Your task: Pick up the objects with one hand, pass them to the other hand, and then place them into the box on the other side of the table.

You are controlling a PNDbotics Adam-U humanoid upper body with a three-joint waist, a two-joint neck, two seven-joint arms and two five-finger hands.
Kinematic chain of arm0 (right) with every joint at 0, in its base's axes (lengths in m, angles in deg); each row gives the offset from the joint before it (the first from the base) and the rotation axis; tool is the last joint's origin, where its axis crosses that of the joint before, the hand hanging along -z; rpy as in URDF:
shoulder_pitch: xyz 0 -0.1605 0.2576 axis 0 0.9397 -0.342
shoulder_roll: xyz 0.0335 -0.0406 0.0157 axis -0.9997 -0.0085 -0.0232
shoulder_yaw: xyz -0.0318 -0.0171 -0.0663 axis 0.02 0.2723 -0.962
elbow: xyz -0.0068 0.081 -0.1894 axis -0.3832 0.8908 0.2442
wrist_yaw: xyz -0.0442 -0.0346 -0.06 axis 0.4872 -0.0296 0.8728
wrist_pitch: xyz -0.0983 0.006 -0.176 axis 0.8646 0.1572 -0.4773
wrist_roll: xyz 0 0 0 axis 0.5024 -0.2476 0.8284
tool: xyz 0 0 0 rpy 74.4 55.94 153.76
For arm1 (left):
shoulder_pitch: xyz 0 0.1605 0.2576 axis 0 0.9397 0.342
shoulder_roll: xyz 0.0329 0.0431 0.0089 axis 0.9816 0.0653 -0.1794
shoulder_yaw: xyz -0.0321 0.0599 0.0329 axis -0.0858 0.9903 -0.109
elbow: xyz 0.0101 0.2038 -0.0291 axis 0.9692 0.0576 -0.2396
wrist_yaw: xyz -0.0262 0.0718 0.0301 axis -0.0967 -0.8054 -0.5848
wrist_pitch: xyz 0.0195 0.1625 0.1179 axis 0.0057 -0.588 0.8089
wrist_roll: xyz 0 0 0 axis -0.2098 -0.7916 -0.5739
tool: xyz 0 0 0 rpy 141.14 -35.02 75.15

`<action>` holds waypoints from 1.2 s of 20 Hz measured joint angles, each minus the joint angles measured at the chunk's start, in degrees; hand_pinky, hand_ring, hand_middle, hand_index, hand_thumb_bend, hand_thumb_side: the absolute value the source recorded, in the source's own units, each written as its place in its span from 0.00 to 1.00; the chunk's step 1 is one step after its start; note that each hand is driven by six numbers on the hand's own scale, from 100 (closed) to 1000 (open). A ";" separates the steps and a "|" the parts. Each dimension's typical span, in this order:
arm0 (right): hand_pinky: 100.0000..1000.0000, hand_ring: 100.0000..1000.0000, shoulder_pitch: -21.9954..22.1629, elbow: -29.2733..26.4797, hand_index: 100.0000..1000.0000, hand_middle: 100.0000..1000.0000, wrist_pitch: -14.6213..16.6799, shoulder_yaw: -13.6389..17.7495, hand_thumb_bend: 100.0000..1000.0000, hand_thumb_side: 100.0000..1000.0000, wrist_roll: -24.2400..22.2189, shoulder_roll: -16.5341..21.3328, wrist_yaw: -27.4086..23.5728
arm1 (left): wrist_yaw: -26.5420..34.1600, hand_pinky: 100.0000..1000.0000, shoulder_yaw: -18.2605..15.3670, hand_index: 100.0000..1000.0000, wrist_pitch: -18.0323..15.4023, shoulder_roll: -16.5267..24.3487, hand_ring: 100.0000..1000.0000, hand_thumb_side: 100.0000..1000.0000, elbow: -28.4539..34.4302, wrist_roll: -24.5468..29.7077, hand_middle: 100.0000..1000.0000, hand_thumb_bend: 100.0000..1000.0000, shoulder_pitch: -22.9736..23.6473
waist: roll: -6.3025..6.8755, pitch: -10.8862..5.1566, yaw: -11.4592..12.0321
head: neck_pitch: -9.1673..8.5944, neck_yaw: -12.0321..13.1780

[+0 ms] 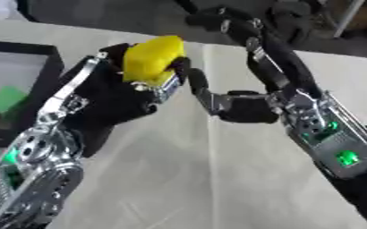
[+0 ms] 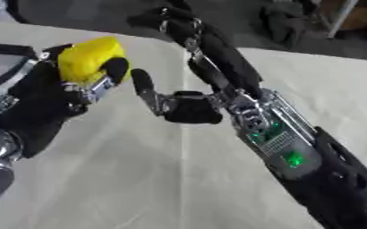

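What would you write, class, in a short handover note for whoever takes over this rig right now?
Left hand: shut on the yellow block, held up above the table.
Right hand: open, fingers pointing at the block, close beside it; contact unclear.
Box: at the left edge, already holding a green block and something red.
Done: block picked up.
Left: complete the pass and place the block in a box.

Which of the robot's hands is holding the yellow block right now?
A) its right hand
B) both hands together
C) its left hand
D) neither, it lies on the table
C: the left hand has its fingers curled round the yellow block, while the right hand is beside it, apart.
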 measured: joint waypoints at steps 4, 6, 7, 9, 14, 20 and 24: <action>0.77 0.81 0.08 0.08 0.85 0.76 -1.02 1.34 0.02 0.23 1.18 1.05 0.16 | -0.01 0.88 -1.48 0.22 -0.85 2.73 0.00 0.00 -0.03 -0.85 0.39 0.24 2.24 | 0.37 -0.06 0.01 | 0.00 -0.14; 0.77 0.81 0.07 0.14 0.85 0.77 -1.76 2.14 0.01 0.23 1.95 1.54 -0.01 | -0.03 0.88 -2.35 0.22 -1.15 4.41 0.00 0.00 0.01 -1.15 0.39 0.24 3.06 | 0.48 -0.10 0.00 | 0.02 -0.30; 0.77 0.81 0.07 0.14 0.85 0.77 -2.17 2.58 0.00 0.23 2.45 1.83 -0.08 | -0.10 0.88 -2.77 0.22 -1.24 5.37 0.00 0.00 0.05 -1.25 0.39 0.24 3.45 | 0.59 -0.11 -0.01 | 0.03 -0.36; 0.77 0.82 0.11 0.14 0.85 0.78 -3.02 3.64 0.00 0.22 3.72 2.66 -0.44 | -0.60 0.88 -3.67 0.23 -1.36 7.60 0.00 0.00 0.21 -1.36 0.39 0.24 4.24 | 0.86 -0.17 -0.08 | 0.06 -0.62; 0.77 0.82 2.19 0.15 0.85 0.78 -5.18 7.76 0.00 0.18 7.82 6.33 -1.55 | -3.51 0.88 -6.57 0.23 -1.04 14.27 0.00 0.00 0.34 -1.04 0.40 0.23 6.38 | 1.20 -0.22 -0.43 | 0.07 -0.56; 0.76 0.82 7.39 0.15 0.84 0.77 -11.86 14.58 0.00 0.19 14.91 11.42 -3.89 | -7.60 0.87 -9.62 0.24 0.48 22.13 0.00 0.00 0.36 0.48 0.40 0.22 8.21 | 1.10 -0.12 -1.01 | 0.00 2.26; 0.76 0.82 10.64 0.15 0.84 0.77 -15.61 18.14 0.00 0.18 19.36 13.78 -5.35 | -9.89 0.86 -11.16 0.24 1.53 25.85 0.00 0.00 0.37 1.53 0.40 0.22 9.22 | 0.62 0.69 -1.43 | -0.21 5.93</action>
